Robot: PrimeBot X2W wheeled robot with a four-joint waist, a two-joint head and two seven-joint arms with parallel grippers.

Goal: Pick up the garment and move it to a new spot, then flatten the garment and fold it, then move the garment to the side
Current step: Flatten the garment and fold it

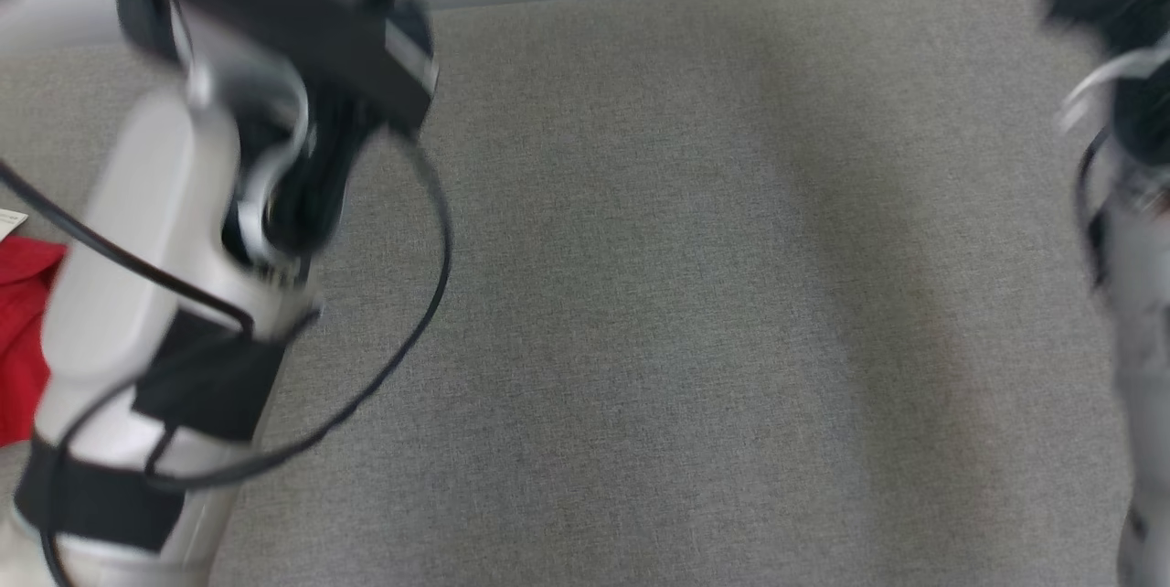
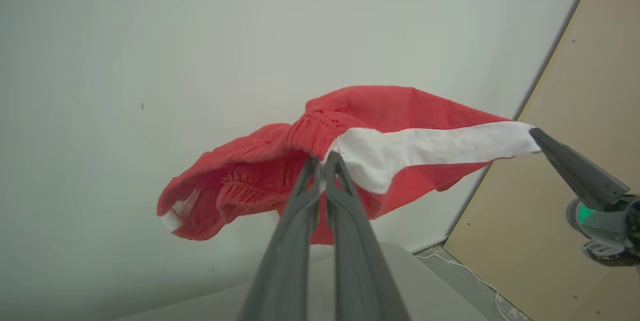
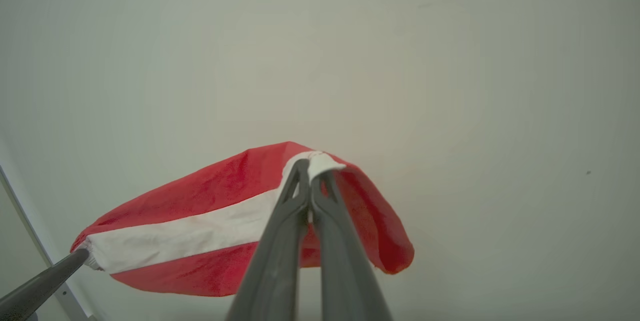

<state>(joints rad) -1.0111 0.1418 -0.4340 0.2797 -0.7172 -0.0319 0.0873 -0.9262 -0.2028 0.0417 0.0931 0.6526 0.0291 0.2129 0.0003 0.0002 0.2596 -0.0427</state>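
The garment is red knit cloth with a white stripe and a ribbed band, and it hangs in the air in front of a pale wall. My left gripper is shut on it where the band meets the stripe. My right gripper is shut on the stripe's other end, so the garment is stretched between the two. Each wrist view also catches the other arm's fingertips pinching the stripe, the right one and the left one. In the head view, my left forearm and right arm rise, blurred.
A grey fabric-covered table spreads below the arms, with a white wall at its far edge. A piece of red cloth with a white tag lies at the table's left edge. A tan board and a white cable stand beside the table.
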